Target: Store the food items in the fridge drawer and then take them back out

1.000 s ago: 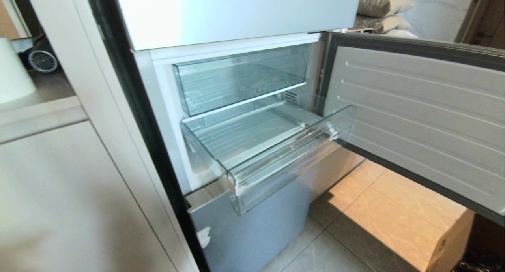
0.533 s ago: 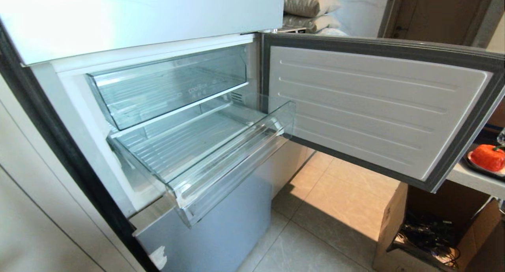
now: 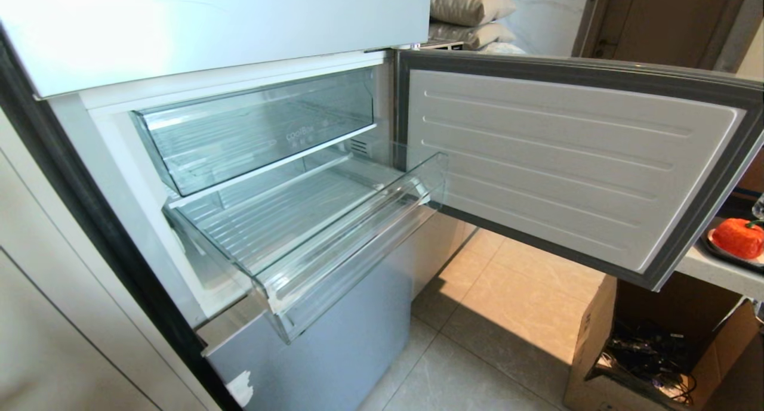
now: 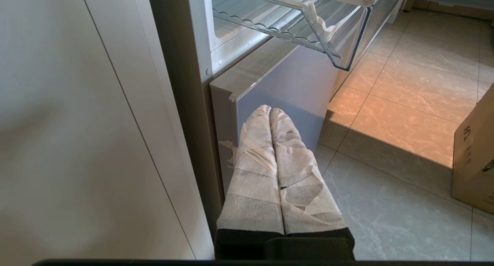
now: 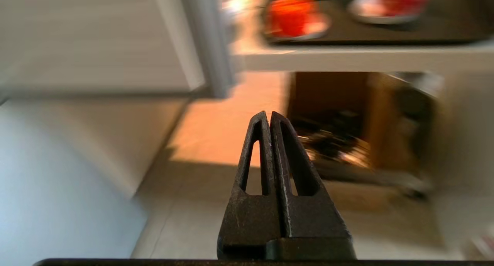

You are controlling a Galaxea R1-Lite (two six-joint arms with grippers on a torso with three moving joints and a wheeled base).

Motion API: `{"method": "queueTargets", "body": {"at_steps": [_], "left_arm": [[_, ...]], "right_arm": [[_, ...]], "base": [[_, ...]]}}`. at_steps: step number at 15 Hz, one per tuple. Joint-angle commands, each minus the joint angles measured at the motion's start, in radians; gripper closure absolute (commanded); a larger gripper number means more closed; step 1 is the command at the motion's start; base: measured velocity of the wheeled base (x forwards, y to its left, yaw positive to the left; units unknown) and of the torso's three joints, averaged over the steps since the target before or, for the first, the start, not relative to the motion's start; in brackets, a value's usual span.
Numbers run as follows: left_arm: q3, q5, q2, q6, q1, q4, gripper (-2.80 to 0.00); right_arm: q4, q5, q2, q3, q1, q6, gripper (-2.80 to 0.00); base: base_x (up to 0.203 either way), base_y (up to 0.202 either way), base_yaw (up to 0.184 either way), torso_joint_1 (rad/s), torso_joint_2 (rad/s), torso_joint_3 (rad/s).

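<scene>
The left gripper (image 4: 271,110) has its cloth-wrapped jaws pressed together, down low by the fridge's closed grey bottom door (image 4: 285,84). The clear fridge drawer (image 4: 332,34) sticks out above it. A cardboard box (image 4: 476,158) sits on the tiled floor (image 4: 393,181).

Daylit, uneven; right wrist view motion-blurred.
Warm sun patch on floor (image 3: 525,291) right of fridge, hard shadow edge beside it. Glare whitens upper door (image 3: 209,23). Food items (image 5: 295,17) smeared by blur; head view bends at edges.
</scene>
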Motion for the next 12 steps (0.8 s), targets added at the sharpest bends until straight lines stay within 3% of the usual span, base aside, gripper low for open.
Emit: {"method": "queueTargets", "body": {"at_steps": [1, 2, 4, 6, 10, 12], "left_arm": [[0.0, 0.0, 0.0, 0.0, 0.0, 0.0, 0.0], [0.0, 0.0, 0.0, 0.0, 0.0, 0.0, 0.0], [0.0, 0.0, 0.001, 0.0, 0.0, 0.0, 0.0], [0.0, 0.0, 0.0, 0.0, 0.0, 0.0, 0.0], [0.0, 0.0, 0.0, 0.0, 0.0, 0.0, 0.0], [0.0, 0.0, 0.001, 0.0, 0.0, 0.0, 0.0]], "right_arm": [[-0.011, 0.037, 0.187, -0.061, -0.211, 0.016, 0.0], [-0.025, 0.108, 0.234, -0.074, -0.346, 0.009, -2.8], [-0.072, 0.263, 0.34, -0.094, -0.606, -0.019, -2.8], [-0.174, 0.362, 0.506, -0.109, -0.75, -0.039, -2.8], [-0.452, 0.431, 0.826, -0.167, -0.792, -0.065, -2.8], [-0.548, 0.441, 0.965, -0.203, -0.798, -0.12, -2.8]], "base": [[0.0, 0.0, 0.0, 0.0, 0.0, 0.0], [0.0, 0.0, 0.0, 0.0, 0.0, 0.0], [0.0, 0.0, 0.0, 0.0, 0.0, 0.0], [0.0, 0.0, 0.0, 0.0, 0.0, 0.0], [0.0, 0.0, 0.0, 0.0, 0.0, 0.0], [0.0, 0.0, 0.0, 0.0, 0.0, 0.0]]}}
